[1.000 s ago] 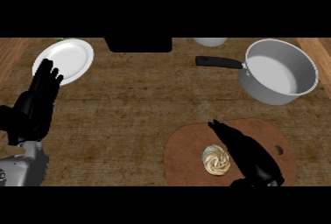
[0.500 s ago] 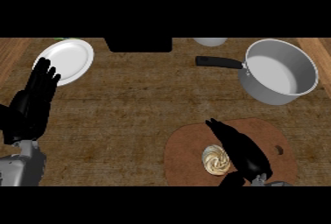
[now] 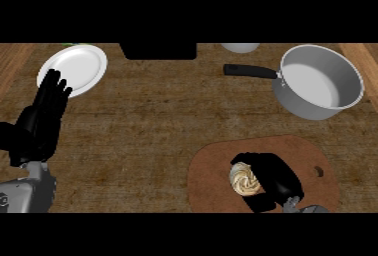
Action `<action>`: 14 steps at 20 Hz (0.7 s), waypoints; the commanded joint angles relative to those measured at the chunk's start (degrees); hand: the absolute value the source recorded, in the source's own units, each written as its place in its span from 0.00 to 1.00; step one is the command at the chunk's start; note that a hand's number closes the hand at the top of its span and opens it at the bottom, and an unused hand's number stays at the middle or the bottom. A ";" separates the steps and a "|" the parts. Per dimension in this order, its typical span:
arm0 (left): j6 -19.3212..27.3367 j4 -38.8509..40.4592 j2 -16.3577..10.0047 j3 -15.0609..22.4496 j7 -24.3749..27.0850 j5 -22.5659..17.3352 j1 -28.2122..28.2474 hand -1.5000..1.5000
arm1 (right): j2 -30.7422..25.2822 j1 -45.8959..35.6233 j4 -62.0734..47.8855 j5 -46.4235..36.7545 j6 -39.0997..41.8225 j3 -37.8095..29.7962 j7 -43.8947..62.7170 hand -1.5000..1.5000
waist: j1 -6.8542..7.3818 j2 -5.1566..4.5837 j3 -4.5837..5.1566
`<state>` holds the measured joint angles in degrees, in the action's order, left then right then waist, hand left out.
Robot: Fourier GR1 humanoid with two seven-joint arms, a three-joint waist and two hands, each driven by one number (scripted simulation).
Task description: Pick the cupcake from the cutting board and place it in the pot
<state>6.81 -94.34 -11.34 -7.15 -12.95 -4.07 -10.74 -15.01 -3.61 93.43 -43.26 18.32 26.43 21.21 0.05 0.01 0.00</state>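
The black left hand (image 3: 40, 125) sits at about nine o'clock in the head view, open, its fingers (image 3: 55, 91) straight, close together and aimed toward twelve o'clock, resting there. Its grey forearm (image 3: 26, 192) enters at seven o'clock. The black right hand (image 3: 282, 177) lies at about five o'clock, fingers and thumb curled round the cream-swirled cupcake (image 3: 246, 181); only a sliver of its grey wrist (image 3: 311, 209) shows.
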 commanded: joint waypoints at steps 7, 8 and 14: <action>-0.01 0.25 0.69 -0.38 -1.80 0.63 -1.92 0.50 | 4.72 0.30 -5.01 -6.93 -2.57 1.91 -5.44 1.00 | -0.05 0.02 0.00; -1.46 2.70 -0.36 -1.34 0.72 0.65 -1.77 0.50 | 4.32 -0.18 -3.80 -7.39 -0.71 1.75 -4.71 1.00 | -0.08 0.01 0.00; -1.23 -2.16 -0.10 0.09 -2.49 0.82 -1.43 0.50 | 14.57 -11.04 -10.09 -8.42 -4.00 6.86 8.06 1.00 | 1.25 -0.07 -0.01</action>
<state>6.19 -94.14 -10.81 -7.58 -13.77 -3.21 -12.13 -6.92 -7.74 88.03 -51.37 16.49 28.69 20.55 0.26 0.19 0.21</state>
